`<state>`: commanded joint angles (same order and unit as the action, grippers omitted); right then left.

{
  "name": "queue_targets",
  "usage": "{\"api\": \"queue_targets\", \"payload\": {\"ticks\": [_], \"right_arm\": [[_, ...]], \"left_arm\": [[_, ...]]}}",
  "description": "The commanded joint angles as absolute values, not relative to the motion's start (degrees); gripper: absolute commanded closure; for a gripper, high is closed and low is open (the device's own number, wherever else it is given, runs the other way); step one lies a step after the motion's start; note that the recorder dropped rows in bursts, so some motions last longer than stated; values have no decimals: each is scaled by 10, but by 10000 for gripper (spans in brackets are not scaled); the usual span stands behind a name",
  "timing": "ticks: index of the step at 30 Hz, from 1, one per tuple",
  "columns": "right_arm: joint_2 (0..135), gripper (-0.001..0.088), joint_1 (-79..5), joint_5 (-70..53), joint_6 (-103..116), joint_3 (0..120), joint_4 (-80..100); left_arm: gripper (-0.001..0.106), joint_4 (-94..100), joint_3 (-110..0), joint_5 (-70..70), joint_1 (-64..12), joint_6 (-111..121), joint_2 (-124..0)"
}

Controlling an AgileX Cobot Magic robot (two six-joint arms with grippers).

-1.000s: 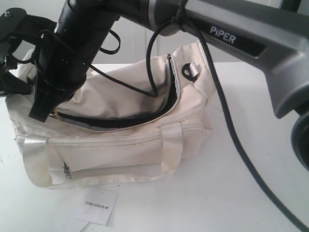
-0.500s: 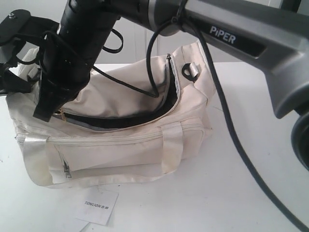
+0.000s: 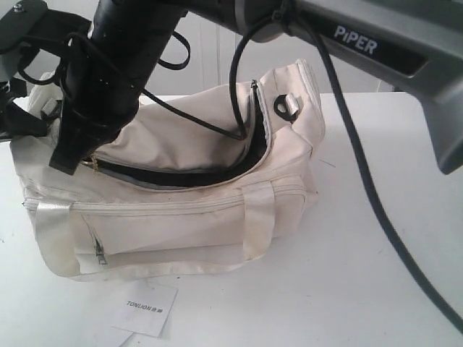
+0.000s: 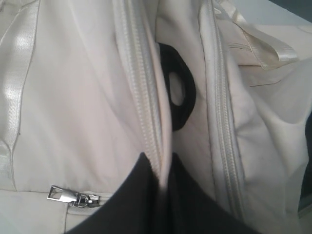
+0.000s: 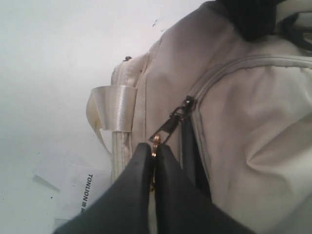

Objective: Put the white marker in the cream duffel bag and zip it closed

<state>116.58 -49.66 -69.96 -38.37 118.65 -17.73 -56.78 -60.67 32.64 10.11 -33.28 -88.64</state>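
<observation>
White paper tag printed TONLION [image 3: 145,307] lies nearest, on the pale tabletop [image 3: 376,289] just in front of the large soft cream duffel bag [image 3: 181,224]. Behind the front pocket, the curved top zipper [image 3: 181,179] gapes along most of its length, with dark lining showing. At its left end the right gripper [image 5: 152,147], reaching across, has its fingers pressed together on the small brass zipper pull [image 5: 170,126], placed to draw the slider along the track. The left gripper [image 4: 160,163] pinches a fold of cream fabric beside the zipper, a hold judged to anchor the bag against that pull. The slim white marker is visible nowhere; presumably it lies inside. Farthest, a black plastic buckle [image 3: 282,106] marks the raised end. Compared with one second earlier, the right gripper sits slightly higher and the far end stands about as tall; the opening is about as wide.
</observation>
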Motion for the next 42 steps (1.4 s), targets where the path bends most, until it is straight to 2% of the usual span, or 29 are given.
{"api": "queue_targets", "payload": {"ticks": [42], "right_arm": [[1128, 868, -497, -700, -327, 1185, -132]], "left_arm": [[1053, -566, -607, 328, 101, -334, -886]]}}
